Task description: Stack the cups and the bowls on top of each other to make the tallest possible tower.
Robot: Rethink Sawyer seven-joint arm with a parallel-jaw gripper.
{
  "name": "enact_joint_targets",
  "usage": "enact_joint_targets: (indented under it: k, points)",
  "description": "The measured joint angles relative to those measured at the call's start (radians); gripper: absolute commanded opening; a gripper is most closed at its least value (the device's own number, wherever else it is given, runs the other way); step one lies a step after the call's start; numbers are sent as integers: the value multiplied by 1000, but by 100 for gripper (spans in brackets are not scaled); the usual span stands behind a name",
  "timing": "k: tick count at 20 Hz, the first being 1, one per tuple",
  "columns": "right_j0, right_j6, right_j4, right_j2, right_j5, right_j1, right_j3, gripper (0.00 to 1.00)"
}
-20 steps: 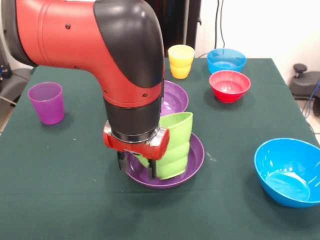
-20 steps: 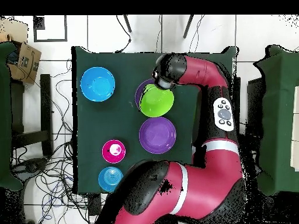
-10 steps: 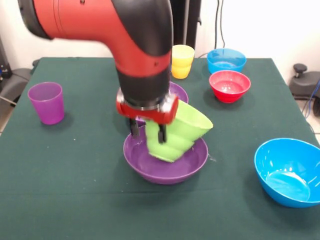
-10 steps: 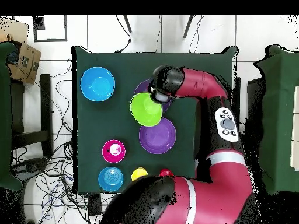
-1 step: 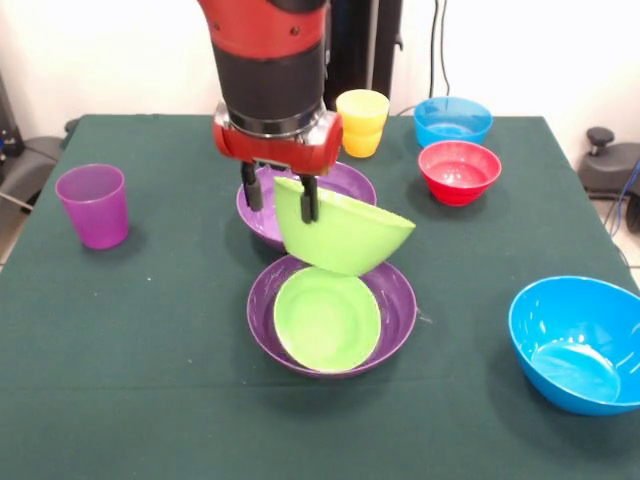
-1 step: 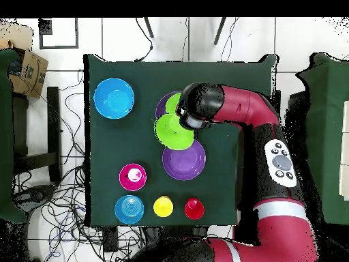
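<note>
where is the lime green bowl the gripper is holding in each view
Front view: the lime green bowl hangs tilted at picture centre, gripper pinching its rim.
Overhead view: the same bowl sits just above centre, beside the arm's end.
Shared landmark: the large blue bowl.

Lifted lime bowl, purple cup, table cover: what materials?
Lime bowl: looks like glossy rigid plastic; light glints on its smooth wall.
Purple cup: likely translucent plastic, since light passes through its wall.
Table cover: matte dark green, probably cloth; no shine, weave not resolvable.
</note>
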Motion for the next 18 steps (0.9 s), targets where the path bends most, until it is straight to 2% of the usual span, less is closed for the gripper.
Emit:
enact_joint_targets:
  k: [18]
  points:
    - [0,0,0,11,6,-11,5,100]
